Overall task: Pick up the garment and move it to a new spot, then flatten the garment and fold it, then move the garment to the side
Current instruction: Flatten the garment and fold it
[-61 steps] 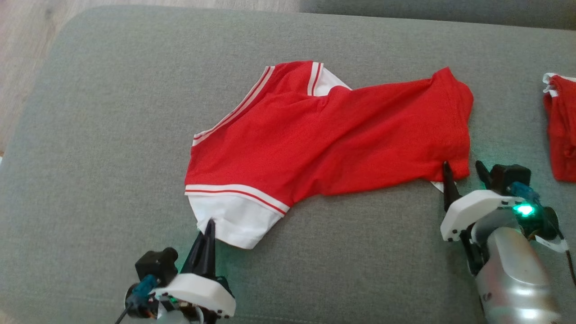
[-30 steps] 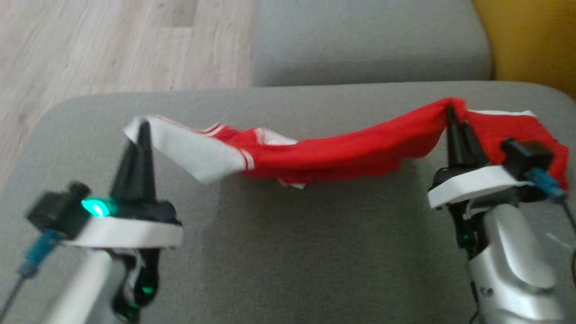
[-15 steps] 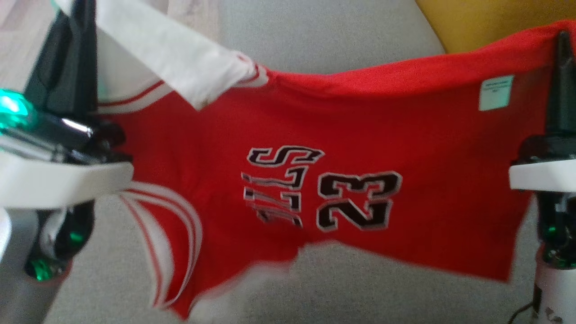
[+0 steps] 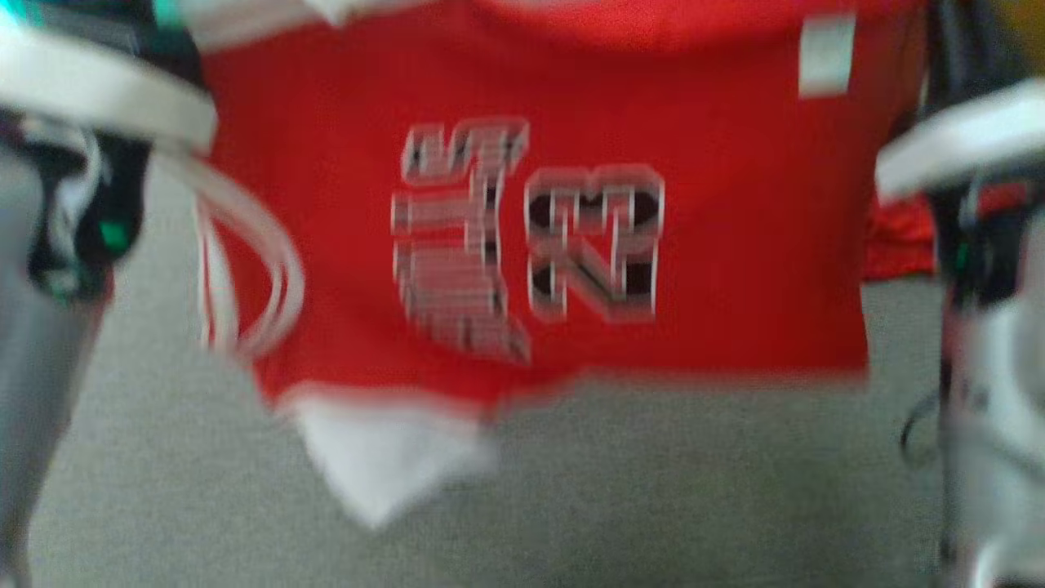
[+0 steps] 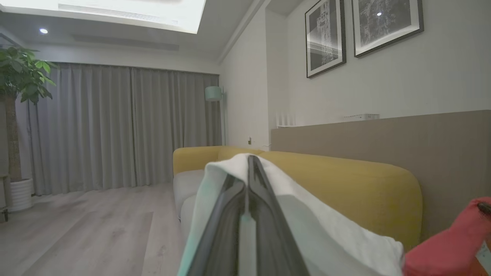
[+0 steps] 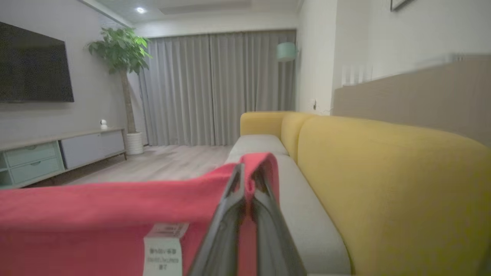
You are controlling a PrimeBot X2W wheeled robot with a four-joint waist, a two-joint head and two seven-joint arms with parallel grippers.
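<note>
garment [image 4: 653, 286] hangs spread, l arm [image 4: 33, 367], r arm [image 4: 992, 425] raised, both jaws clamped on it

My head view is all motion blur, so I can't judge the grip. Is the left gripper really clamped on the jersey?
Observer: Yes; the left wrist view shows the left gripper shut on the white part of the jersey, cloth draped over both fingers.
Operator: And the right?
Observer: The right gripper is shut on a fold of the red edge, near the white label.
Operator: Is the top edge bunched?
Observer: No; in the right wrist view it runs from the gripper in one smooth line.
</note>
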